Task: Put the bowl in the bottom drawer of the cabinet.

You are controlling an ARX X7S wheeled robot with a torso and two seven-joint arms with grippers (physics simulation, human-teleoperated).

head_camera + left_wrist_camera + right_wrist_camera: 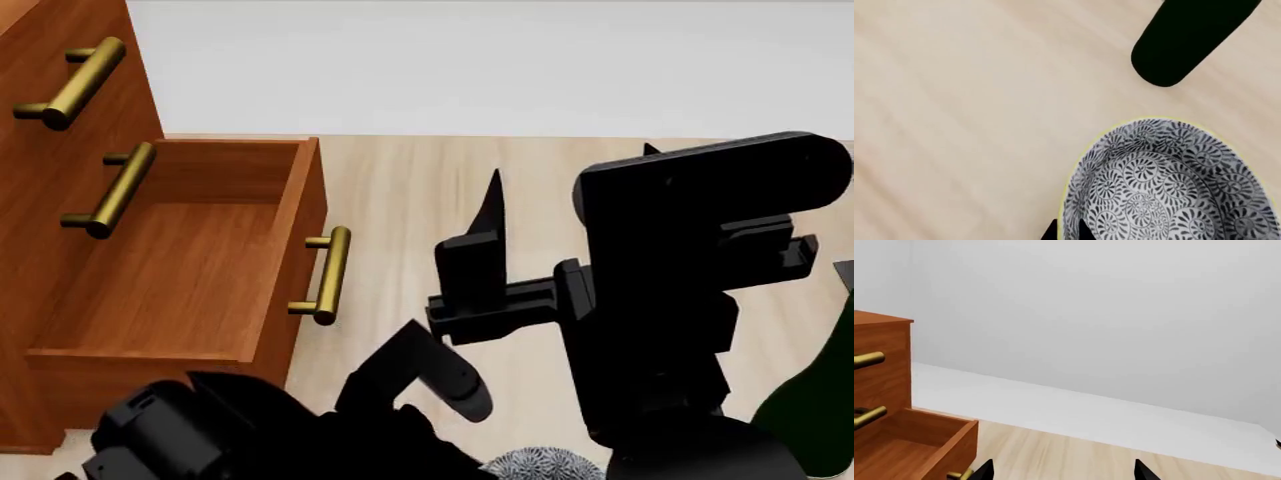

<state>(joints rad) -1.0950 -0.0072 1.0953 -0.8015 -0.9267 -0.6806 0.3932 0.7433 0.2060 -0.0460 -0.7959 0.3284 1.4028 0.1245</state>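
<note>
One step looks done already: the bottom drawer (174,270) of the cabinet (54,180) stands pulled out at the left of the head view, its inside bare. What I still have to do is get the bowl (1167,185) across and into it. In the left wrist view the bowl fills the lower right of the frame, with two dark fingertips (1084,231) at its near rim at the bottom edge, one on each side of the wall, so I judge the left gripper (1067,232) is pinching that rim, though little of it shows. In the head view only a sliver of the bowl shows at the bottom centre, below both arms and well apart from the drawer. My right gripper (1061,471) has its tips spread apart with nothing between them, facing the wall beyond the drawer.
</note>
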